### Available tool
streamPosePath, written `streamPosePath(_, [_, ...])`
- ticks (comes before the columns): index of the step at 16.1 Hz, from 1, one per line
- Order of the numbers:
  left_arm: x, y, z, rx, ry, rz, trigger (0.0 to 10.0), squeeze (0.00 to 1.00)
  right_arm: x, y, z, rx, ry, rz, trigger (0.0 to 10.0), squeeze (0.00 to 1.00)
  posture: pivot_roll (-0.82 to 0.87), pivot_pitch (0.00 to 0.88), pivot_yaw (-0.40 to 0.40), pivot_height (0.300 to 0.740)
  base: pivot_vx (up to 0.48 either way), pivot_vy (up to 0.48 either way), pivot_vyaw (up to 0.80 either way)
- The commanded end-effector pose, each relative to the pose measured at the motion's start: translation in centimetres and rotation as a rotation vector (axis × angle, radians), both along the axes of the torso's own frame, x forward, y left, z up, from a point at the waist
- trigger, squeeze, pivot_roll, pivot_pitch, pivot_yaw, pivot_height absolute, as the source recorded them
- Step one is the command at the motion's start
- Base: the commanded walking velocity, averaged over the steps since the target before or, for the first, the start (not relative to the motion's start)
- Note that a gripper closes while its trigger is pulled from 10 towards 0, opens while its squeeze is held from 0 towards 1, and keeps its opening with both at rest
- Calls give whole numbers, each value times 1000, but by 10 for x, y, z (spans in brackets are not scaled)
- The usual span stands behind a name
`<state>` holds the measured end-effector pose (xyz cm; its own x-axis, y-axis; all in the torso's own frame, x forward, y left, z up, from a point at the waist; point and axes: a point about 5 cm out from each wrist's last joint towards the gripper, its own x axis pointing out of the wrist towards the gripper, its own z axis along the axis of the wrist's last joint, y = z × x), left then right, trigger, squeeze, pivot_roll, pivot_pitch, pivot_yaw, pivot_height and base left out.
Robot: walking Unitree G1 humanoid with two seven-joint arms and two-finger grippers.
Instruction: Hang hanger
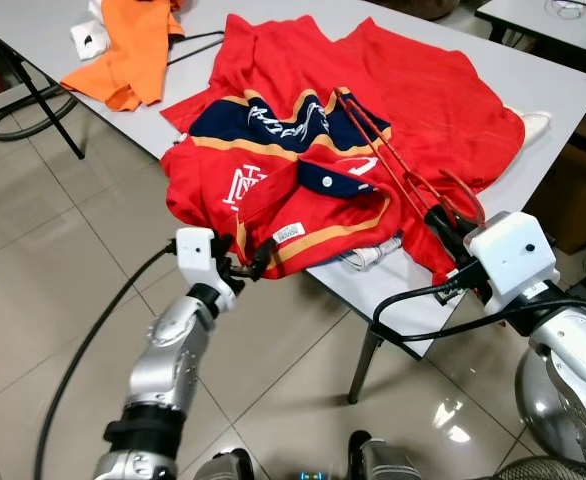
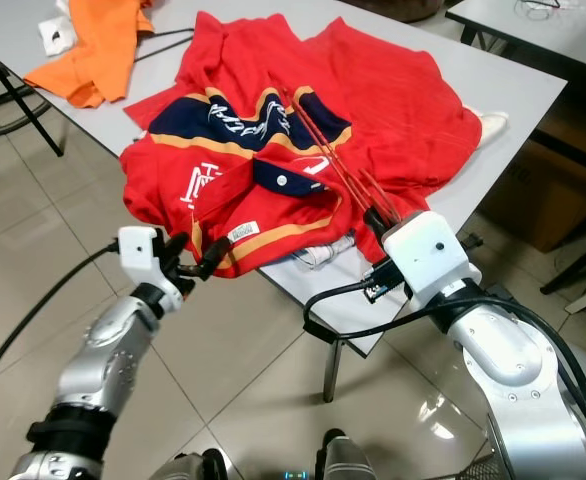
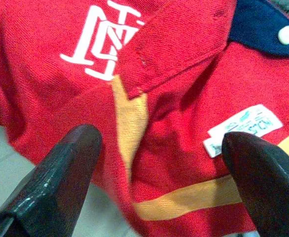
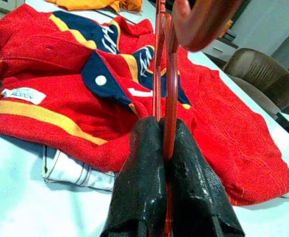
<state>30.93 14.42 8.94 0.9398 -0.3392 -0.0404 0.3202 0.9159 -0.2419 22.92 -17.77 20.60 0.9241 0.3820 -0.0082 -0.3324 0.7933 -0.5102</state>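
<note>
Right pincer (image 4: pixel 166 148) clamps the red wire hanger (image 1: pixel 393 160); left pincer (image 3: pixel 159 163), fingers apart, should next grip the red polo shirt (image 1: pixel 273 200) hem.

The hanger (image 1: pixel 393 160) is red and thin, made of bent wire. It is held slanted above the red shirt (image 1: pixel 303 190) on the table. Its curved hook end points toward the table's edge.

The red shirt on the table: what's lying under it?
A folded white cloth pokes out from under the red shirt at the table's near edge. How far it reaches beneath is covered.
</note>
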Motion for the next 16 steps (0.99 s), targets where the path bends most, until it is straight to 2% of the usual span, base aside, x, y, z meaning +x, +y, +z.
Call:
streamPosePath(1, [-3, 8, -3, 49, 4, 36, 10000, 0, -3, 2, 0, -4, 2, 20, 10000, 0, -193, 183, 83, 740, 0, 0, 0])
streamPosePath(5, [1, 20, 1, 46, -12, 111, 10000, 0, -3, 3, 0, 1, 0, 20, 10000, 0, -191, 179, 86, 740, 0, 0, 0])
streamPosePath(8, [2, 14, -1, 41, 8, 76, 10000, 0, -2, 3, 1, 2, -1, 22, 10000, 0, -191, 180, 85, 740, 0, 0, 0])
streamPosePath(11, [1, -1, -8, 58, 36, 8, 10000, 0, -1, 4, 2, -6, -6, 31, 10000, 0, -200, 167, 90, 740, 0, 0, 0])
streamPosePath(15, [12, -2, -12, 95, 40, 44, 10000, 0, 1, 6, 3, -19, -6, 59, 10000, 0, -205, 152, 88, 740, 0, 0, 0])
streamPosePath(16, [15, -2, -10, 99, 35, 53, 3451, 0, 1, 7, 2, -22, -5, 64, 10000, 0, -212, 145, 90, 740, 0, 0, 0])
